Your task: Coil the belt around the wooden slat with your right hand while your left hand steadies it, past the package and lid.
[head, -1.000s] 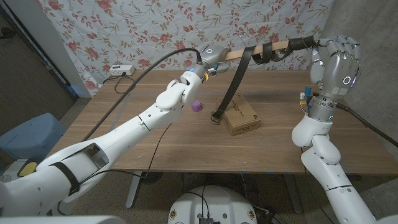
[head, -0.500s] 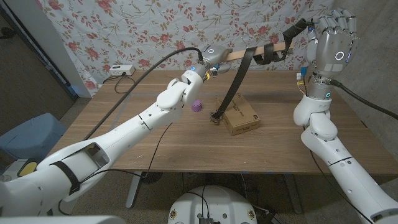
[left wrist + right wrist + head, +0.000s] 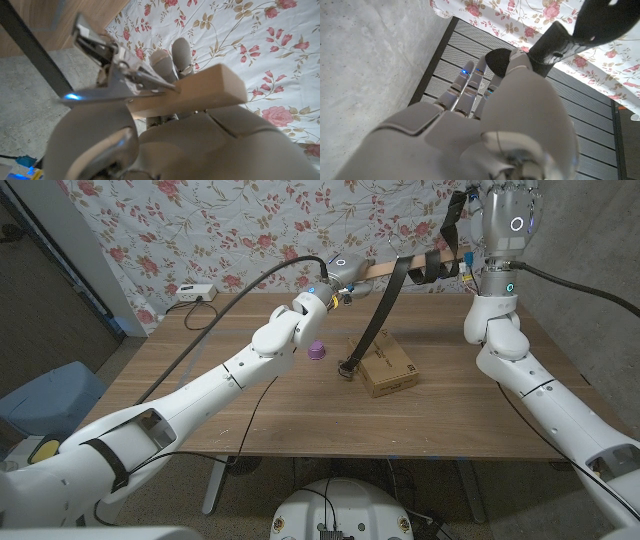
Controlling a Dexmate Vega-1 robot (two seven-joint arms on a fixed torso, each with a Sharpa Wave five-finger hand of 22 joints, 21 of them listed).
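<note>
The left hand (image 3: 340,272) held one end of the wooden slat (image 3: 385,268) up above the desk's far edge, its fingers (image 3: 172,57) closed round the wood, as the left wrist view showed plainly. The slat ran level toward the right hand (image 3: 497,215), which was raised high near the desk's far right corner with the free end of the belt (image 3: 380,315) pinched at its fingers; the right wrist view showed the dark strap caught against the thumb side. A few turns of belt already sat on the slat toward its right end, and the buckle end hung down to the desk (image 3: 250,410), resting just beside the package (image 3: 388,365) near the middle. The small purple lid (image 3: 318,350) lay to the left of the package, apart from it. By the look of it the step in hand was another wrap, and doing it well probably called for carrying the strap over the slat with steady tension, laying each turn snug beside the previous one, while the left hand kept the slat level and unmoved. The dangling buckle seemed likely to drag across the package if the pull came too sharply.
</note>
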